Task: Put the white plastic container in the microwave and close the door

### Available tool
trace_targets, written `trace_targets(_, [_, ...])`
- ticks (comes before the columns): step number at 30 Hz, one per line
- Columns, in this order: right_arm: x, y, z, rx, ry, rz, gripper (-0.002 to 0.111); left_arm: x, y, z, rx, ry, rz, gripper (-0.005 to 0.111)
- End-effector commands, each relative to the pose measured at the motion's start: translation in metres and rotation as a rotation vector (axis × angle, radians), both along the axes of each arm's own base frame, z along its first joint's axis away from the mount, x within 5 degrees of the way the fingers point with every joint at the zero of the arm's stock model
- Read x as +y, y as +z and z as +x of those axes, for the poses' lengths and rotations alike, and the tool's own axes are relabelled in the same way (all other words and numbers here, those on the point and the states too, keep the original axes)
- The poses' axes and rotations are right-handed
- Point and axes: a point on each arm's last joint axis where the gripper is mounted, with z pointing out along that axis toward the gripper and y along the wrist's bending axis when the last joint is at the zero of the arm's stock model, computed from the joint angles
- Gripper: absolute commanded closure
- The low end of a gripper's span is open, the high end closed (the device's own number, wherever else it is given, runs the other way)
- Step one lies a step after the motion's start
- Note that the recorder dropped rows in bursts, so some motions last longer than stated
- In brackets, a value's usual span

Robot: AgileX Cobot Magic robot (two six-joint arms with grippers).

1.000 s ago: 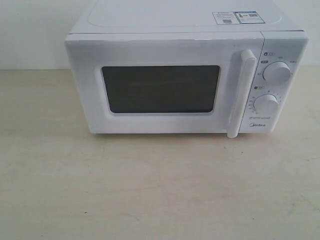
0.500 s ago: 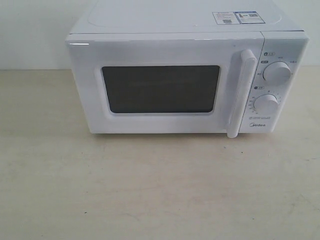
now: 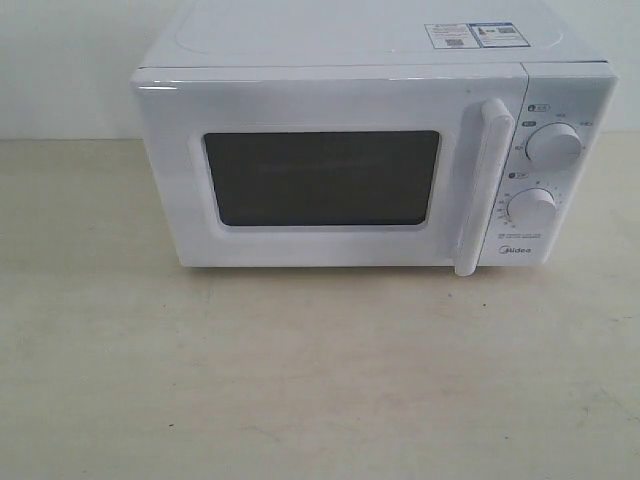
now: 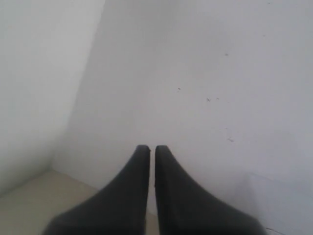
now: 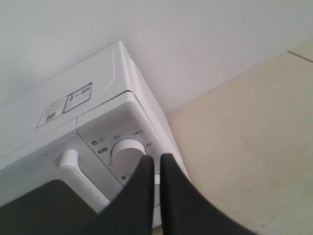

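Microwave (image 3: 300, 100) shut; right claw (image 5: 155, 157) pressed together, empty, pointing nearly level, well out in front of its dials (image 5: 126, 148); left claw (image 4: 152, 148) pressed together too, facing something plain white.

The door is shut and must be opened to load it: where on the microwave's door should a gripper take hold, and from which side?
Take the vertical bar handle at the right edge of the door, beside the upper dial, around mid-height. Come from the front, probably with jaws spanning the bar sideways: it stands proud of the otherwise flat door face.
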Motion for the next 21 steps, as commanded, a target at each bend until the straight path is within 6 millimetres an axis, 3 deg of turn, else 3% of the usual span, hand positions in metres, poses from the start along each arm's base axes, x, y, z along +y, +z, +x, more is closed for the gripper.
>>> trace_targets(1, [-0.001,-0.001,0.000,-0.004,0.002,-0.010,0.108,-0.008,-0.035,0.031,-0.114,-0.144,-0.074,0.102])
trace_targets(7, [-0.001,-0.001,0.000,-0.004,0.002,-0.010,0.108,-0.009,-0.094,0.049,-0.075,-0.198,-0.216,0.102])
trace_targets(13, [-0.001,-0.001,0.000,-0.004,0.002,-0.010,0.108,-0.008,-0.143,0.061,0.008,-0.193,-0.232,0.102])
trace_targets(21, [-0.001,-0.001,0.000,-0.004,0.002,-0.010,0.108,-0.009,-0.145,0.062,-0.006,-0.198,-0.115,0.102])
